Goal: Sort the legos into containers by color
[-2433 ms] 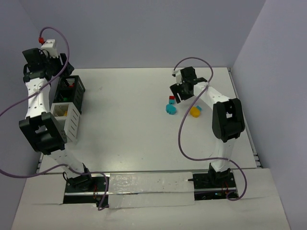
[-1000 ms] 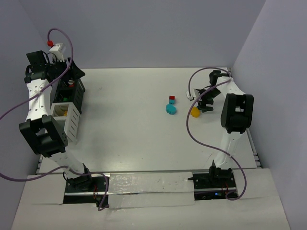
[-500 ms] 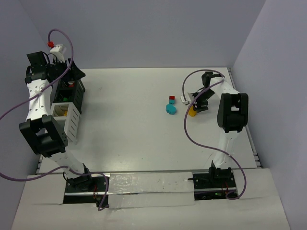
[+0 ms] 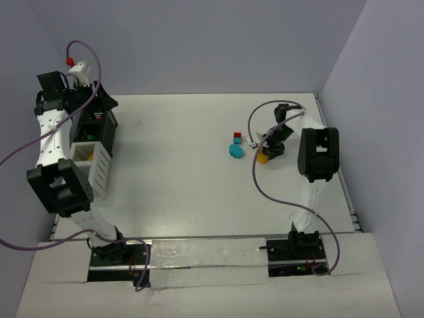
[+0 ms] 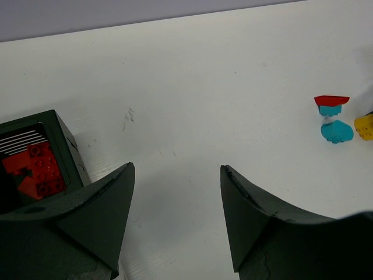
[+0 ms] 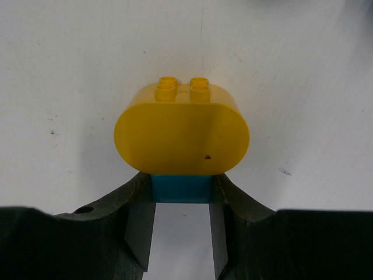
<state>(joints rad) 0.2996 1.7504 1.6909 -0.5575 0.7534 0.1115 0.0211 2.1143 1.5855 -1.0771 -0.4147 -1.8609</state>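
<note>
My right gripper (image 6: 182, 195) is shut on a small cyan brick (image 6: 182, 188) that carries a yellow rounded piece (image 6: 182, 137) on top; in the top view this gripper (image 4: 268, 152) is at the right of the table with the yellow piece (image 4: 263, 158) under it. A red piece (image 4: 237, 135) on a cyan brick and a cyan rounded piece (image 4: 235, 151) lie just left of it. My left gripper (image 5: 178, 175) is open and empty, above the table beside the black bin (image 5: 61, 143), which holds red bricks (image 5: 38, 169). The white bin (image 4: 89, 162) stands in front of the black bin (image 4: 103, 126).
A small white part of my right gripper shows beside the red piece in the top view. Walls enclose the table at the back and right. Purple cables loop above both arms. The two bins stand at the table's left edge.
</note>
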